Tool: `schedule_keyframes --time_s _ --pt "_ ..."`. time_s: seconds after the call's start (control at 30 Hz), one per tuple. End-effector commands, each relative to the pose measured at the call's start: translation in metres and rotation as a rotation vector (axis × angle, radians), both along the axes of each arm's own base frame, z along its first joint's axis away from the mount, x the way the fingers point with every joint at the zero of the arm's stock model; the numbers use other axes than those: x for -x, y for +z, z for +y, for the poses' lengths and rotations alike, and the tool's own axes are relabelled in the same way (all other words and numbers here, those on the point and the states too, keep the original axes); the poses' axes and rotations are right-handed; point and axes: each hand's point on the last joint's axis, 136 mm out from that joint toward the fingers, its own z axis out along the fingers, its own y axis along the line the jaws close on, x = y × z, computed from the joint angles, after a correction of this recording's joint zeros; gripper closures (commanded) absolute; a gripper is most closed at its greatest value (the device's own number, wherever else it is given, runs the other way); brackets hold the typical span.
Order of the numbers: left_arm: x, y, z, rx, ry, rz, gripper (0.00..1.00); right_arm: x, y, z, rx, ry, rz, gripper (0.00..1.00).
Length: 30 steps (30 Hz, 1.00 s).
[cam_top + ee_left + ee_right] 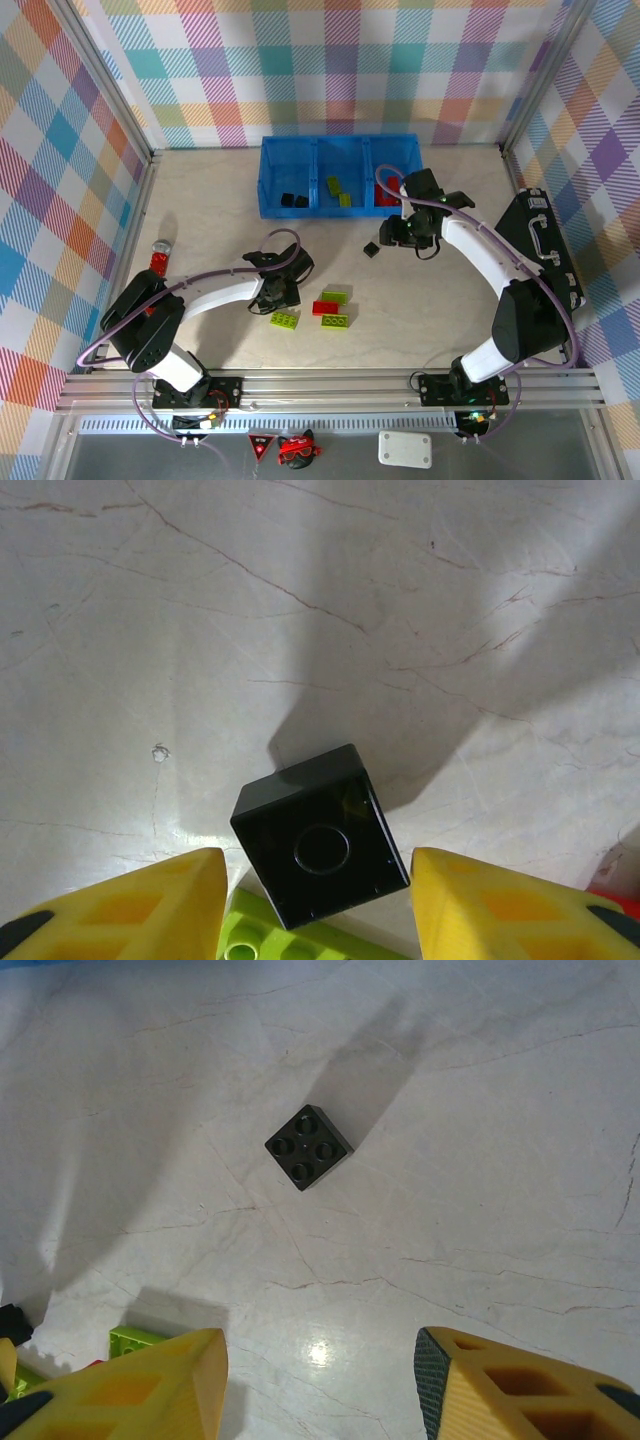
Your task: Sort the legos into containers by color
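Left wrist — black lego (320, 848), lime lego (247, 932) partly hidden

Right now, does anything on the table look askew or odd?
The black brick between the left hand's fingers shows a ringed flat face, no studs: flipped or on its side. The other loose black brick sits studs up.

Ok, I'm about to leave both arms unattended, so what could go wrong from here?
1. Left gripper straddles a black brick sitting skewed to its jaws; closing may twist it out.
2. A lime brick lies right by it and could get pinched or dragged along.
3. Right gripper is open with a second black brick well ahead of it; closing now would likely miss.
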Motion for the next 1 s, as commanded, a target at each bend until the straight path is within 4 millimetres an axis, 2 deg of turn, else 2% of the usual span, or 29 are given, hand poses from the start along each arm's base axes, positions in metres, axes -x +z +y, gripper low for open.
schedule_keyframes --time_s 0.0,0.27,0.57,0.73,0.97 --pt "0.004 -0.007 0.009 -0.034 0.013 0.012 0.51 0.004 0.004 0.003 -0.015 0.014 0.001 0.46" --pt "0.003 -0.012 0.005 -0.032 -0.014 0.023 0.58 0.001 0.005 0.011 -0.056 0.013 0.012 0.46" --pt "-0.001 -0.001 0.005 -0.038 -0.038 0.004 0.67 0.002 0.003 0.012 -0.065 0.001 0.017 0.46" --pt "-0.007 0.014 0.003 -0.030 -0.074 -0.033 0.71 0.002 0.006 0.012 -0.068 0.000 0.012 0.46" --pt "-0.030 0.051 0.004 -0.020 -0.127 -0.101 0.80 0.004 0.009 0.010 -0.069 -0.012 0.002 0.46"
